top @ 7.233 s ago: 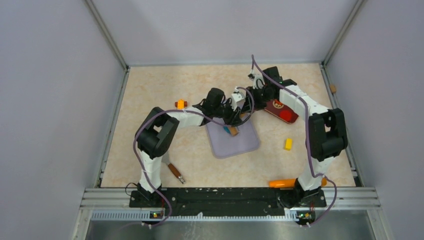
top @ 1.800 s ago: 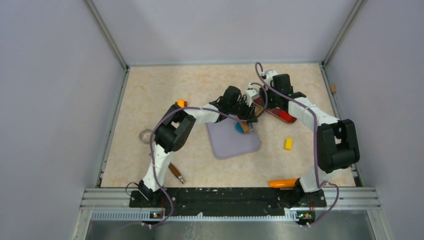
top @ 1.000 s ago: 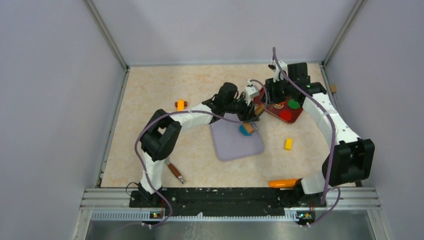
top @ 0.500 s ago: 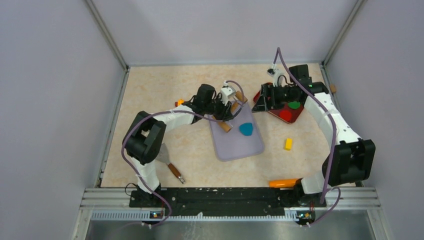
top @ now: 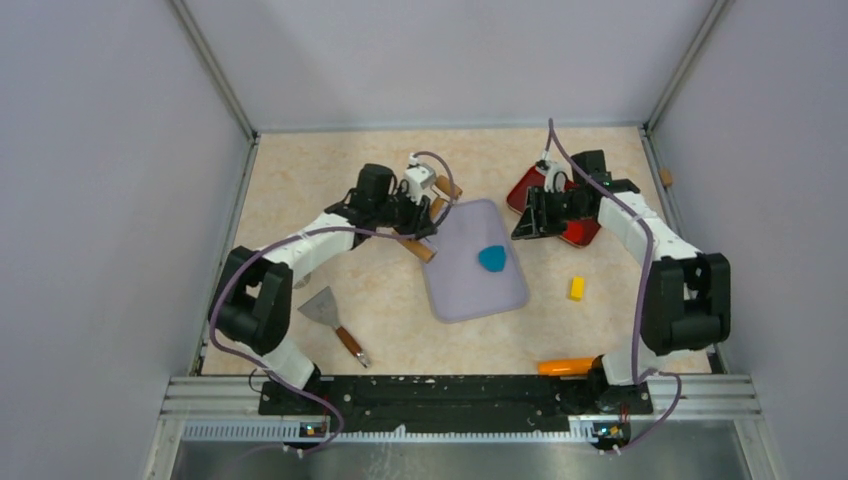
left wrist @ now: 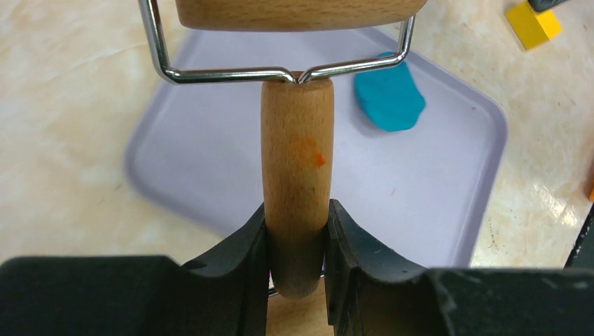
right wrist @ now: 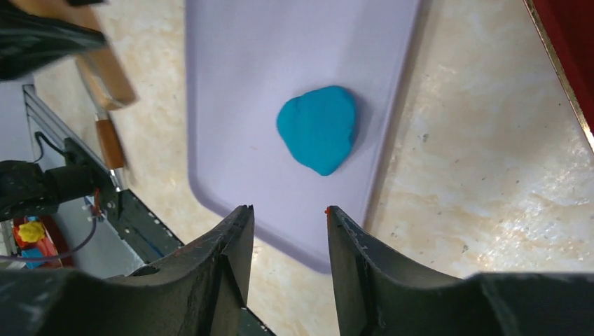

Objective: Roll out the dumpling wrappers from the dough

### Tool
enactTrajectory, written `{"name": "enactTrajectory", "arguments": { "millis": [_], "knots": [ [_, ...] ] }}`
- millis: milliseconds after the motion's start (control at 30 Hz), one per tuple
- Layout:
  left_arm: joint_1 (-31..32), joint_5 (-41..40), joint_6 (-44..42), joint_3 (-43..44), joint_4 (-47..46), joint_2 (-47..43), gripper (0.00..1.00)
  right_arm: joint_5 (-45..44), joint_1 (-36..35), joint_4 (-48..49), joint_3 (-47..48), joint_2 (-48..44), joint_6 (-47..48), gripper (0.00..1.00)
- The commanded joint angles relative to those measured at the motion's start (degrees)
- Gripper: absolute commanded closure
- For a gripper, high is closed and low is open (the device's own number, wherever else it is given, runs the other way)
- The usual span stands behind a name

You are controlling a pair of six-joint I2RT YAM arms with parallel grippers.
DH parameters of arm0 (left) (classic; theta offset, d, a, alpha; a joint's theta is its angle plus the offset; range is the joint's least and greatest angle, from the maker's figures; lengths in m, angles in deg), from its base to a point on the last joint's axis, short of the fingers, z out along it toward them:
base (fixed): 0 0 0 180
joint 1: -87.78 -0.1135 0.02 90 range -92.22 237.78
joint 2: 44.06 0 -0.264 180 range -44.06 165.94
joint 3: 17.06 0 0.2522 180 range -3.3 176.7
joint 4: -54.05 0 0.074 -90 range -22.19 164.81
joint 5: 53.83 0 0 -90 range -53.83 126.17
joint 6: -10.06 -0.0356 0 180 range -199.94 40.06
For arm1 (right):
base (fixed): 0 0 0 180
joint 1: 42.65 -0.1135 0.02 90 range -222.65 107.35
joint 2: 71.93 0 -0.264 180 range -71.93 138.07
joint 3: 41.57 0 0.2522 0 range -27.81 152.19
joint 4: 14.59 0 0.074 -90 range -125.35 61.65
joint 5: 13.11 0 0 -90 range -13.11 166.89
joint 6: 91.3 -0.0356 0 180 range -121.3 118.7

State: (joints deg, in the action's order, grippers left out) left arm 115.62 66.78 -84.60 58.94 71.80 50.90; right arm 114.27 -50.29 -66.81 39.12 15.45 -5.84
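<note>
Left gripper point(left wrist: 295, 241) clamped the roller point(left wrist: 297, 161) by its handle; the dough point(top: 491, 258) lay near the middle of the counter point(top: 300, 180), nearer the empty, narrowly parted right gripper point(right wrist: 284, 231).

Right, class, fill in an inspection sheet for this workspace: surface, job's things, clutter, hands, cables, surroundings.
Surface: beige marbled table, lavender mat lying on it.
Job's things: one flattened teal dough patch on the mat; no discs seen; wooden roller apart from it.
Clutter: scraper, yellow block, orange stick, red tray.
Hands: left hand shut on the roller's handle; right hand open, empty.
Cables: purple cable along each arm.
Surroundings: grey walls, metal rail.
</note>
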Motion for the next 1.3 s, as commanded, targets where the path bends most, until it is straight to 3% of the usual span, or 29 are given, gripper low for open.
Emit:
{"name": "enactTrajectory", "arguments": {
  "millis": [0,533,1067,1267],
  "knots": [
    [-5.5,0.3,4.5,-1.4,1.9,-7.0,1.0,-2.4,-1.4,5.9,0.1,5.6,1.3,0.57],
    [-7.8,-0.5,9.4,-9.9,1.1,-17.6,1.0,-8.3,-7.9,4.4,9.1,20.6,6.7,0.5],
    [-7.9,-1.0,9.5,-11.7,-0.6,-18.2,1.0,-10.4,-11.6,2.6,8.7,22.2,7.5,0.42],
    [-7.9,-0.9,9.6,-12.1,-0.9,-17.8,1.0,-7.7,-11.6,1.3,9.7,21.3,7.1,0.5]
  ]
}}
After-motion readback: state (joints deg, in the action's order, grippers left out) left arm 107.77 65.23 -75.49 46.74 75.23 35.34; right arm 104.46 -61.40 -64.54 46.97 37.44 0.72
